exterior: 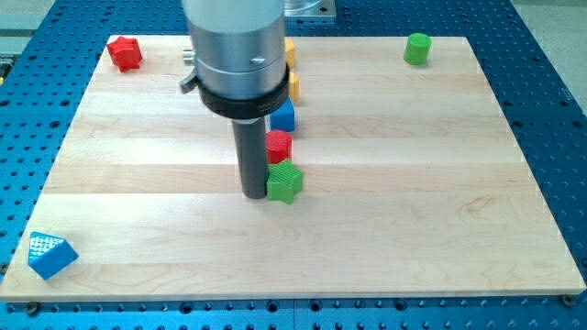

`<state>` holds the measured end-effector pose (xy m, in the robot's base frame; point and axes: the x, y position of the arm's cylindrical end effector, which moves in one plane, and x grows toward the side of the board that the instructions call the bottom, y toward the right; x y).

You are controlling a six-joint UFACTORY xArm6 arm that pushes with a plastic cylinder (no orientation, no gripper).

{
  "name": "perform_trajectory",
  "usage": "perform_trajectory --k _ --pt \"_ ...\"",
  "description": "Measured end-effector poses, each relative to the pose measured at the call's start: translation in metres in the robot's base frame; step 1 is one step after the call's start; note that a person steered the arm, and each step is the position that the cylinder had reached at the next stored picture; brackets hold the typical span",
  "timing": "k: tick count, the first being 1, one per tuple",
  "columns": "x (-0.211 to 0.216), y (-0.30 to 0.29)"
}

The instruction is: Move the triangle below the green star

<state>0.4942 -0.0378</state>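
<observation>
The green star (285,182) lies near the middle of the wooden board (413,183). The blue triangle (50,255) lies at the board's bottom left corner, far from the star. My tip (254,193) rests on the board right beside the star's left side, touching or nearly touching it. The arm's grey body hides part of the board above the tip.
A red cylinder (279,145) sits just above the star, then a blue cube (283,116). Two yellow blocks (293,86) show partly behind the arm. A red star-like block (124,52) lies at top left, a green cylinder (417,49) at top right.
</observation>
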Motion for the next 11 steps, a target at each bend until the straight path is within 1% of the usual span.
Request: perform_trajectory --k 1,2,3,4,5,6,7,8,9,10,11 --pt "-0.016 -0.002" --pt "-0.005 -0.103" --pt "-0.004 -0.199" --pt "0.004 -0.266" --pt "0.042 -0.26" --pt "0.093 -0.253" --pt "0.109 -0.209" --pt "0.089 -0.141" --pt "0.067 -0.189" --pt "0.064 -0.138" --pt "0.075 -0.071"
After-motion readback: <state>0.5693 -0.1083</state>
